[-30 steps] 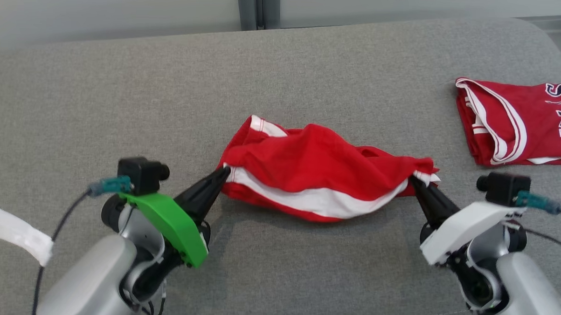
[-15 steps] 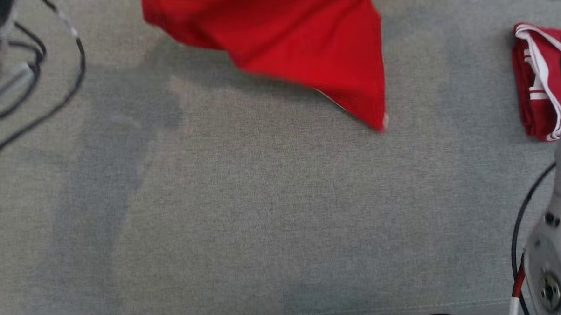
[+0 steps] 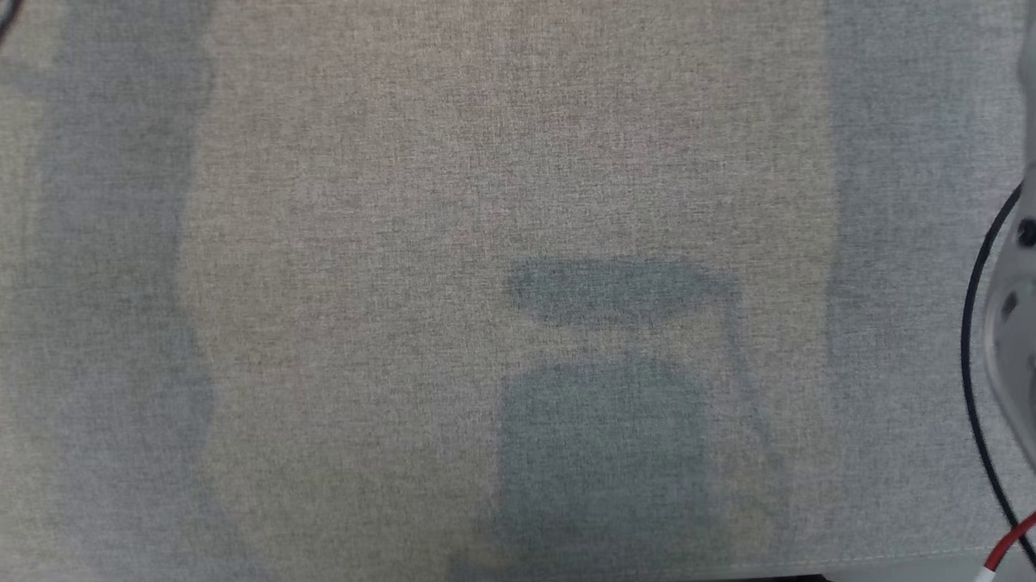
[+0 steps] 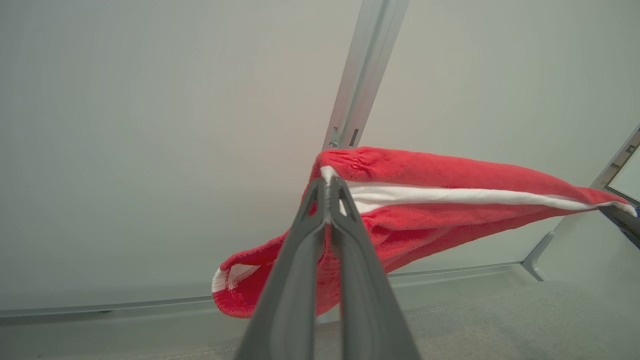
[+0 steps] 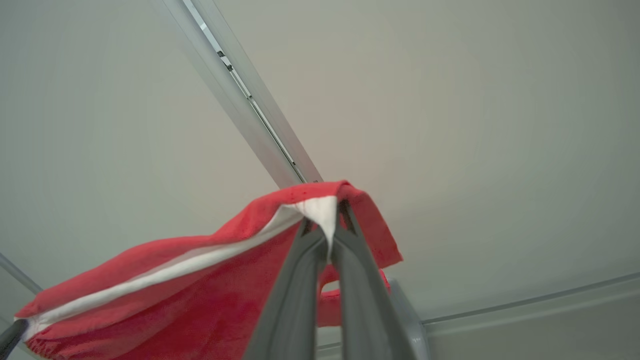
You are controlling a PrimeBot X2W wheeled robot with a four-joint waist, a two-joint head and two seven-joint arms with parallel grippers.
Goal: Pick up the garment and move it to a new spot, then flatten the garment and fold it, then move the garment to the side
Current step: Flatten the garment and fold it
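Note:
The red garment [image 4: 450, 200] with a white stripe hangs in the air, stretched between my two grippers in front of a pale wall. In the left wrist view my left gripper [image 4: 327, 187] is shut on one end of its striped edge. The cloth runs right to the right gripper's dark fingertip [image 4: 622, 220]. In the right wrist view my right gripper [image 5: 331, 225] is shut on the garment's [image 5: 175, 295] white corner. The cloth sags down to the left, where the left gripper's fingertip [image 5: 9, 336] shows.
In the head view the grey sofa cushion [image 3: 399, 235] lies below, with soft shadows [image 3: 600, 414] on it. My pale right forearm [image 3: 1030, 300] and a black cable [image 3: 976, 384] stand at the right edge. A metal post [image 4: 360, 85] divides the wall panels behind.
Both grippers have lifted the garment off the cushion and up out of the head view. The head camera has also shifted, so the folded red jersey at the right has left the picture.

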